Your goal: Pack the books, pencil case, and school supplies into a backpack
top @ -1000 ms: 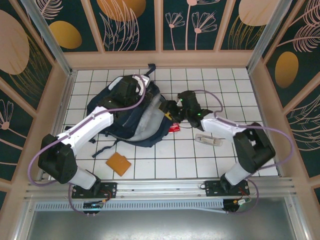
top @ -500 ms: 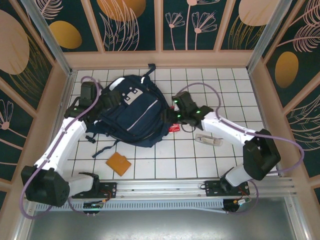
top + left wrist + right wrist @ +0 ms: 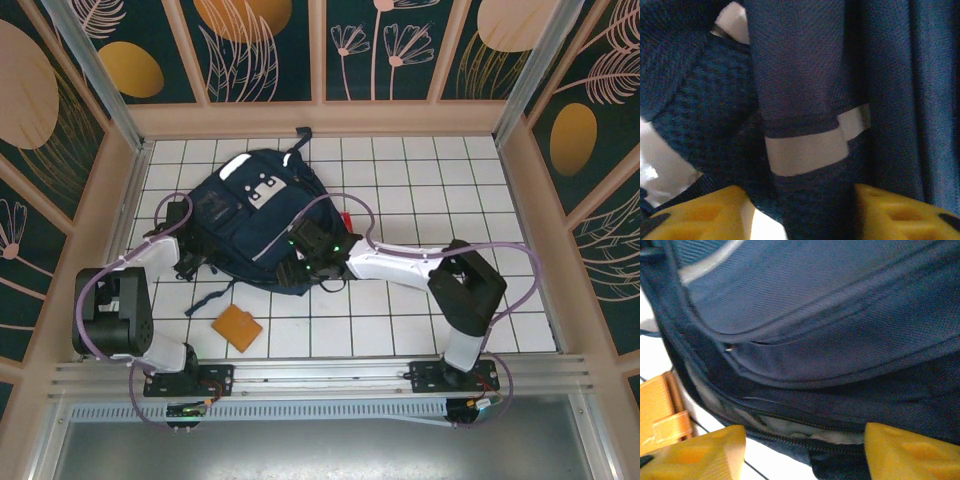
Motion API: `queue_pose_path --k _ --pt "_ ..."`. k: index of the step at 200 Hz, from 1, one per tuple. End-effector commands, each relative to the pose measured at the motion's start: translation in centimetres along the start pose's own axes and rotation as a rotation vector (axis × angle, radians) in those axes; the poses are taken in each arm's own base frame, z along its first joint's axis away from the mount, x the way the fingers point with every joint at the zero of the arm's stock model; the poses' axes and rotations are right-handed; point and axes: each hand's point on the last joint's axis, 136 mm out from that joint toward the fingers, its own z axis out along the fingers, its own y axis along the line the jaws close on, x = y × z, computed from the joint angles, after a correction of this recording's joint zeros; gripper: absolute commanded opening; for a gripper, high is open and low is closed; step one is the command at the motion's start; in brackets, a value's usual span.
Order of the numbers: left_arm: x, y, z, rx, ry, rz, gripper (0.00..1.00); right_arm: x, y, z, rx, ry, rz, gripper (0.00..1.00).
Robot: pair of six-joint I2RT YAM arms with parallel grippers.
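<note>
The large dark navy fabric backpack [image 3: 255,215] with white reflective patches is lying on the white gridded tabletop [image 3: 430,180], left of the middle, its front face up. The right gripper [image 3: 306,262] is pressing in at the pack's near right edge. From its wrist camera, its yellow fingers [image 3: 695,455] are standing wide apart, the zippered edge and a strip of pale lining running just beyond them, and nothing is being pinched.

The left gripper [image 3: 802,215] is sitting against the pack's left side. Its jaws are also spread, with a navy strap [image 3: 805,125] carrying a white reflective band passing between them. I cannot tell whether the fingers are touching it.

An orange-tan square pad [image 3: 237,327] is lying alone on the tiles in front of the backpack, near the arm bases. A small red flat piece [image 3: 347,218] is peeking out just right of the pack.
</note>
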Motion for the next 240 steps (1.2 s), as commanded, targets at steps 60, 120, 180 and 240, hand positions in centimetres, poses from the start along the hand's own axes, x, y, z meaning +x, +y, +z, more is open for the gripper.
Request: queue_pose_path --k 60,120,180,240 --pt "0.7 0.4 -2.6 0.066 -0.057 0.027 0.00 -9.4 -3.9 6.6 0.042 -0.139 0.029 0.25" --pt "2.2 -0.2 -3.8 0.138 0.004 -0.104 0.00 -17.3 -3.7 6.3 -0.051 -0.247 0.047 0.38" --pt "0.6 -1.4 -6.8 0.178 -0.044 -0.201 0.00 -11.2 2.8 -1.8 -0.258 -0.334 0.062 0.56" --pt "2.7 -3.0 -6.5 0.256 0.102 -0.298 0.00 -6.9 13.6 1.3 -0.417 -0.337 0.130 0.52"
